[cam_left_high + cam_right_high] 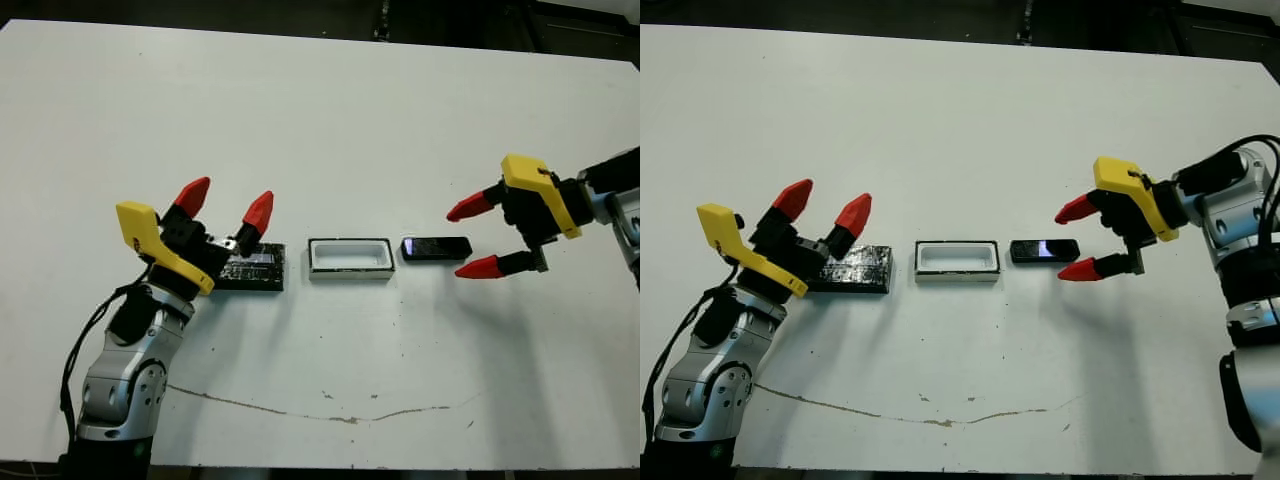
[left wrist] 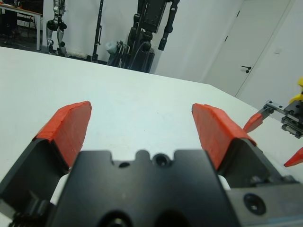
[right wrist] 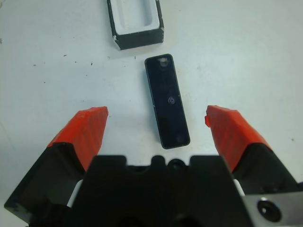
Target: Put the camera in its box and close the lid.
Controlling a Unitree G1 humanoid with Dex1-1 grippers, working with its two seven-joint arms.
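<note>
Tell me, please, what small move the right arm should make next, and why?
Probably ease the right gripper forward and down so its open fingers straddle the camera. The camera lies flat on the table, outside the empty box, and the right wrist view shows it lined up between the fingers, not yet gripped.
</note>
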